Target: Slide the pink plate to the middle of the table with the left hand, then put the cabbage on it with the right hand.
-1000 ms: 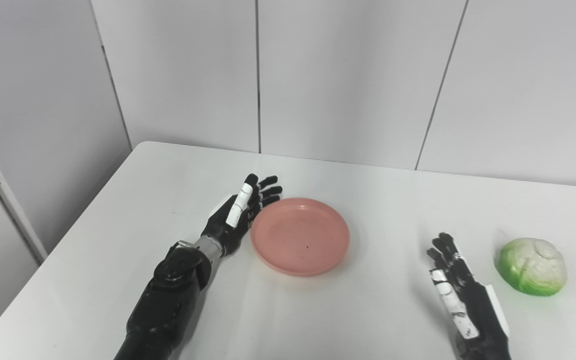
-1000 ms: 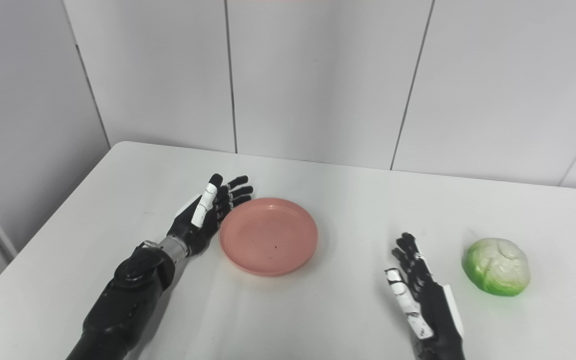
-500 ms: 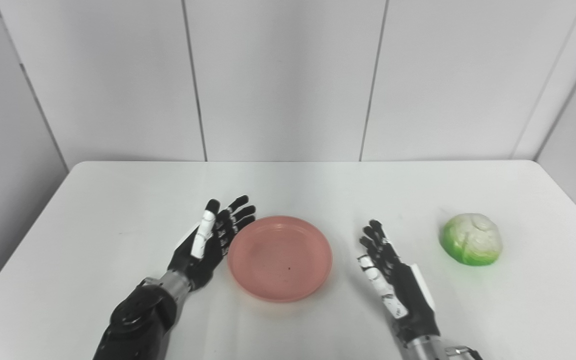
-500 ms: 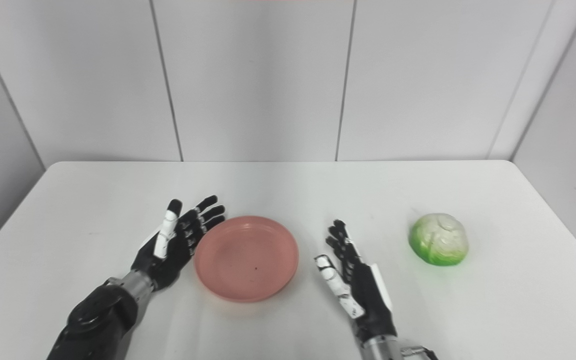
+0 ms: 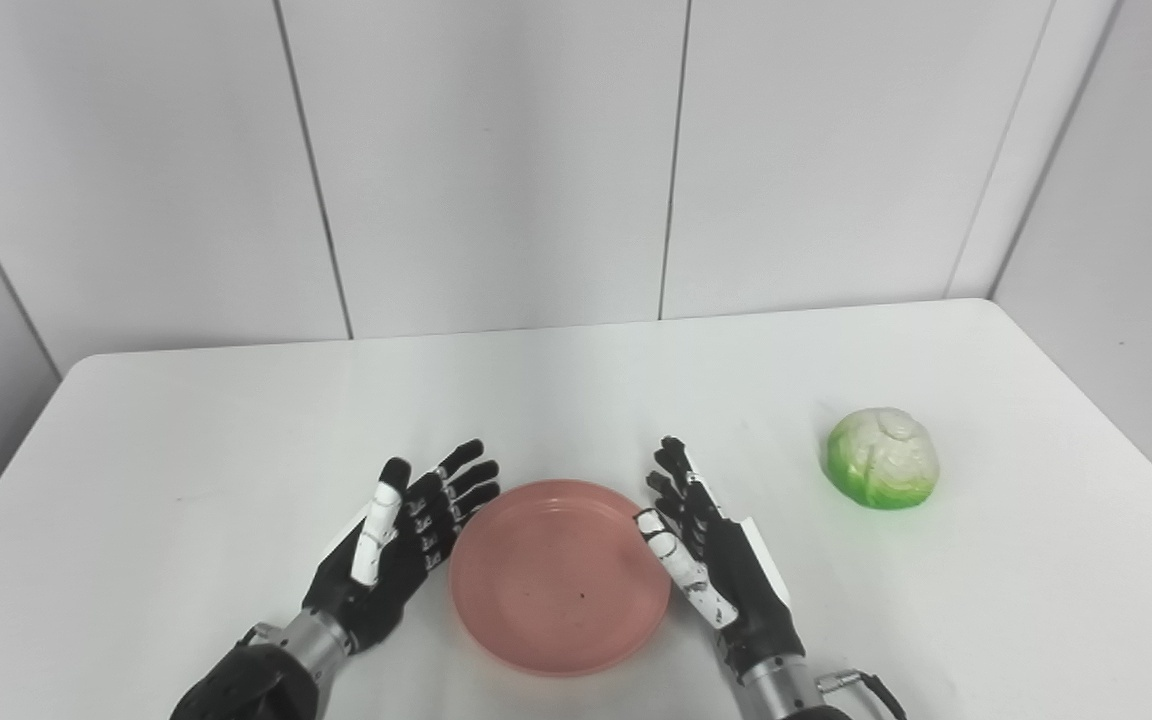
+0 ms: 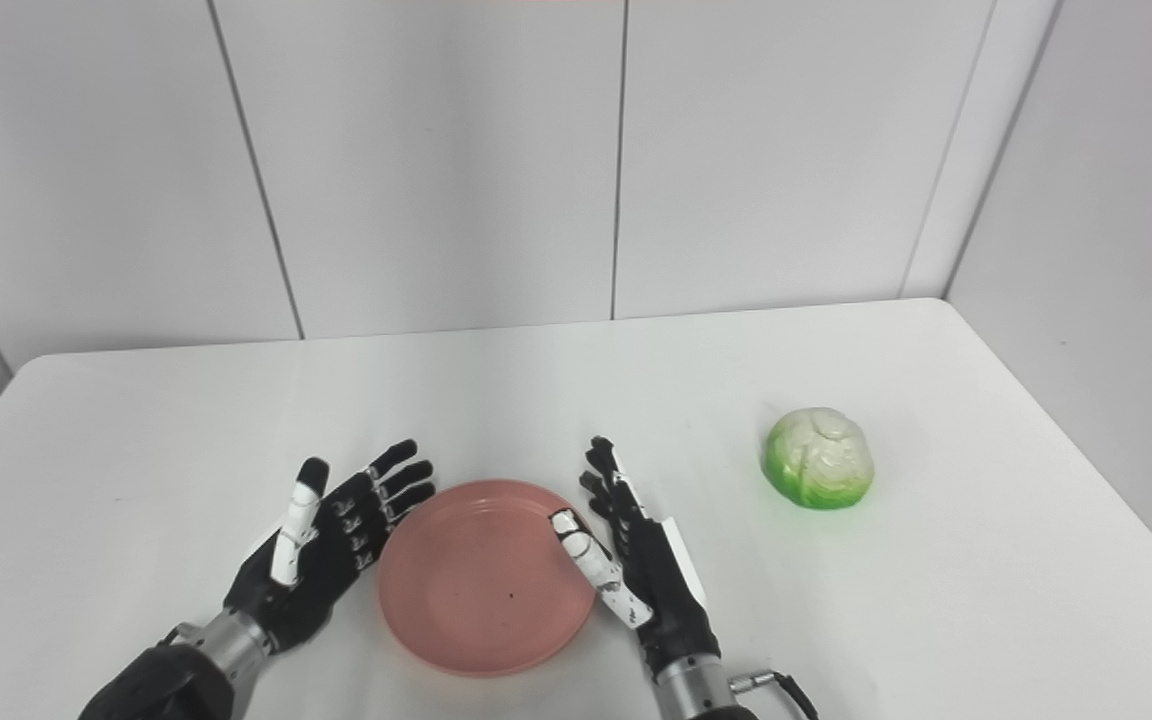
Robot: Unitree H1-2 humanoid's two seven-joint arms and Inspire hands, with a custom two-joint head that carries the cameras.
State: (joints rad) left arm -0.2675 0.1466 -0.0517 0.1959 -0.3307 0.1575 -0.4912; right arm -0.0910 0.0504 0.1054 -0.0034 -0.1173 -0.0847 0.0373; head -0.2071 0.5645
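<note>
The pink plate lies between the left hand and right hand, both with fingers released, seemingly touching its rim. The cabbage sits far right on the bench.

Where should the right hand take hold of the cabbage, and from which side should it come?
Probably from above, wrapping the rounded top of the cabbage. It sits alone on the table, dome up, apparently flat side down, so nothing offers a handle. The right hand is open beside the pink plate, left of the cabbage, so it would come from that side, spreading its fingers over the widest part.
</note>
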